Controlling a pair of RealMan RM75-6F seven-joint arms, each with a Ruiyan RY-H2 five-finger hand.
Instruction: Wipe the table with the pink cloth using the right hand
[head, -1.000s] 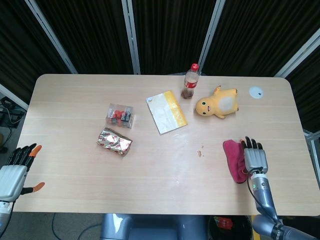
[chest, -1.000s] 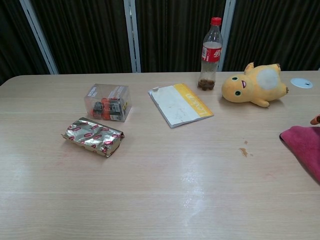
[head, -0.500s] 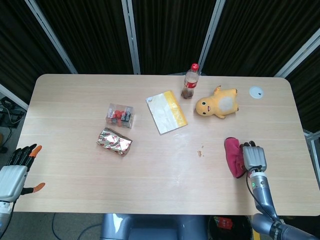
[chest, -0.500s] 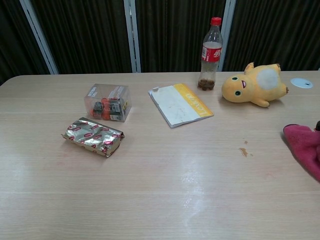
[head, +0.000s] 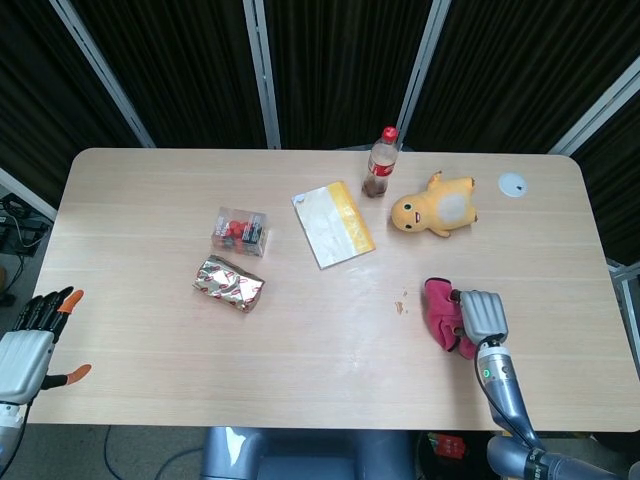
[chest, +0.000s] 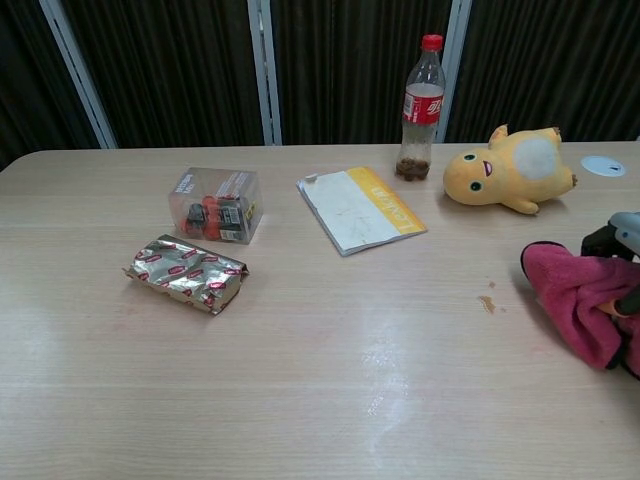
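The pink cloth (head: 441, 317) lies bunched on the wooden table (head: 320, 380) at the right, also seen as the pink cloth (chest: 577, 299) in the chest view. My right hand (head: 481, 315) grips its right side, fingers curled into the fabric; in the chest view the right hand (chest: 618, 260) shows only at the frame's edge. A small brown stain (head: 400, 305) sits just left of the cloth, the same stain (chest: 487, 301) in the chest view. My left hand (head: 30, 345) hangs off the table's near left corner, fingers spread and holding nothing.
A yellow plush toy (head: 434, 212), a cola bottle (head: 379, 163) and a white-and-yellow packet (head: 333, 224) stand beyond the cloth. A clear box (head: 239, 231) and a foil pack (head: 228, 283) lie at the left. A white disc (head: 513, 183) is at the far right.
My right hand closed on the pink cloth and dragged it left across the table toward the stain, bunching it up. The left hand stayed still.
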